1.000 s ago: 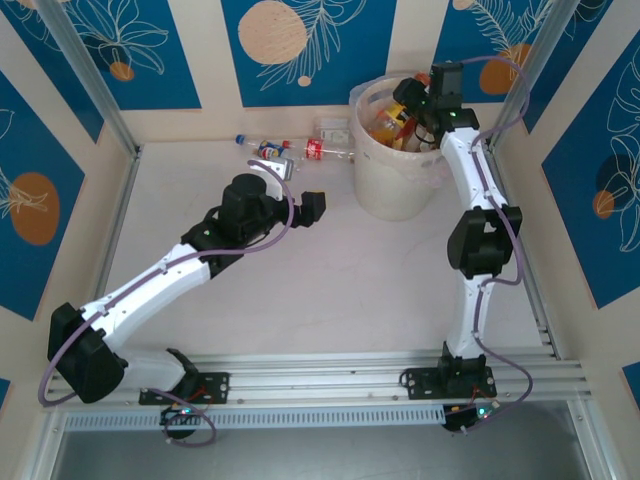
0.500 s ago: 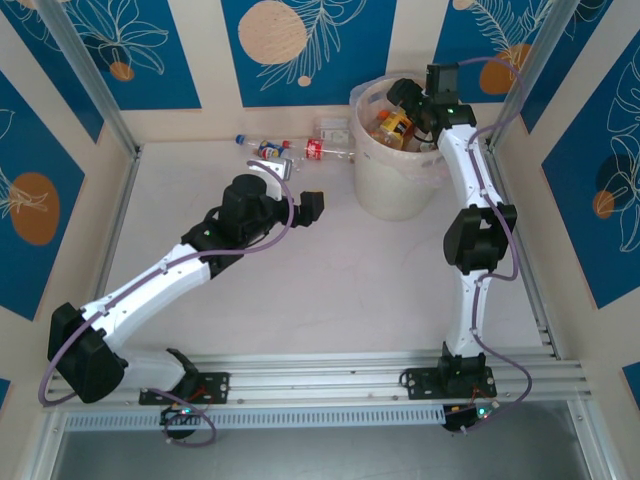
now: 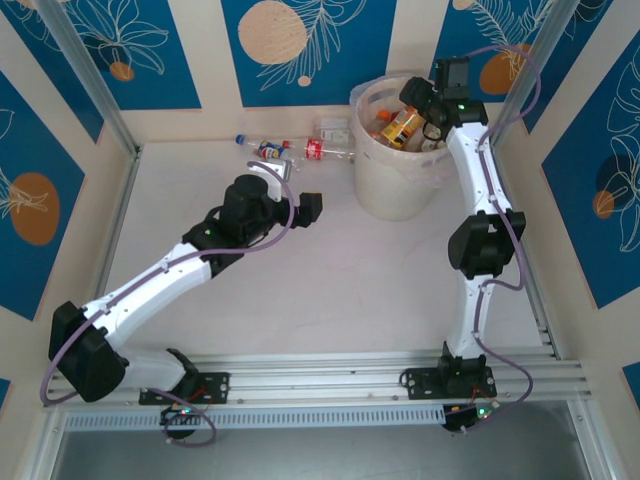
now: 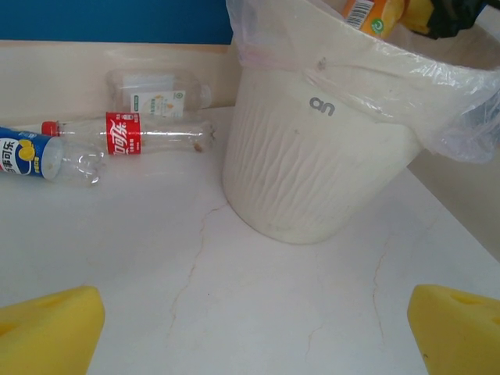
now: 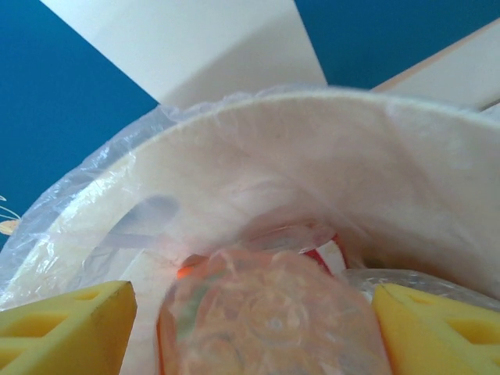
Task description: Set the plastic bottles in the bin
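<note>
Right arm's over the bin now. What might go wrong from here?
1. The orange-labelled bottle pokes above the rim of the bin, so it may tip out.
2. The loose liner could snag the right end effector when it lifts.
3. The red-labelled bottle lies close beside the bin; the open left end effector might knock either.

blue-label bottle (image 4: 31, 156) cut off at left edge, bin (image 4: 328, 156) top cropped

Three loose bottles (image 4: 125, 134), one bin (image 4: 312, 172)
</note>
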